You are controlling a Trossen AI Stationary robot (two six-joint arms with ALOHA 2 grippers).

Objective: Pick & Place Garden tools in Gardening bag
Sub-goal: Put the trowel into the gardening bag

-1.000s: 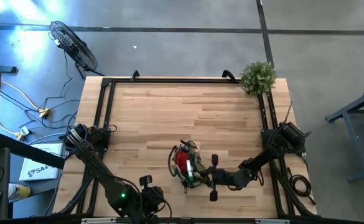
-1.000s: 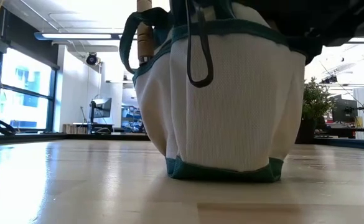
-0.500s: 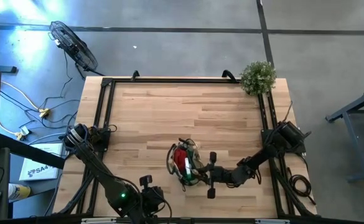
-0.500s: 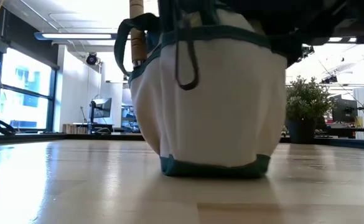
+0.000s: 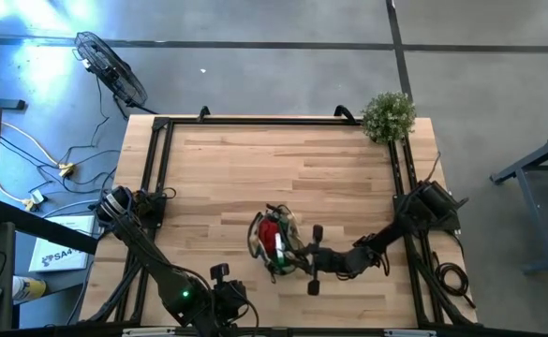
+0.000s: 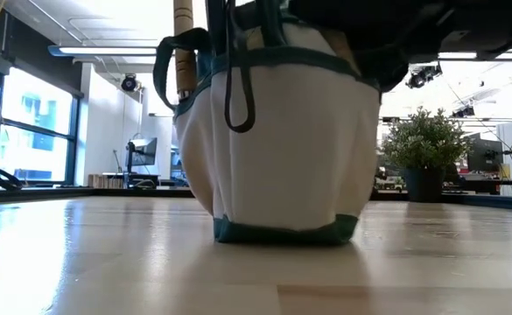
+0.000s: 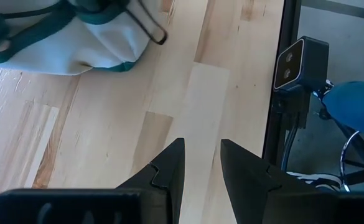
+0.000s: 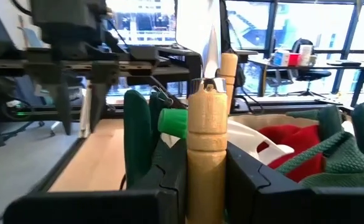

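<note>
Here, you had the wooden table (image 5: 255,159) under both arms, with a bushy green plant (image 5: 388,115) at its far right corner. The gardening bag (image 5: 275,244) stood upright near the table's front edge, a little right of centre; in the low view it filled the middle of the picture, pale fabric with teal trim around the base and rim, a dark loop handle (image 6: 235,83) hanging down its front.

Your right arm reached in from the right side of the table, and the right gripper (image 5: 303,255) sat just at the bag's right rim. Its wrist view showed the two dark fingers (image 8: 254,180) clamped on a pale wooden handle (image 8: 206,149) standing upright between them, over the bag's mouth. Behind that handle you could see a second wooden handle (image 8: 228,70), a green-and-white spray bottle (image 8: 172,121) and a red piece (image 8: 292,146) lying inside the bag, beside its green trim. In the low view one wooden handle (image 6: 183,48) rose above the bag's left rim.

Your left arm waited at the table's front edge, left of the bag. The left gripper (image 7: 201,163) hung over bare wood with its fingers slightly parted and nothing between them; the bag's base showed well apart from it.
</note>
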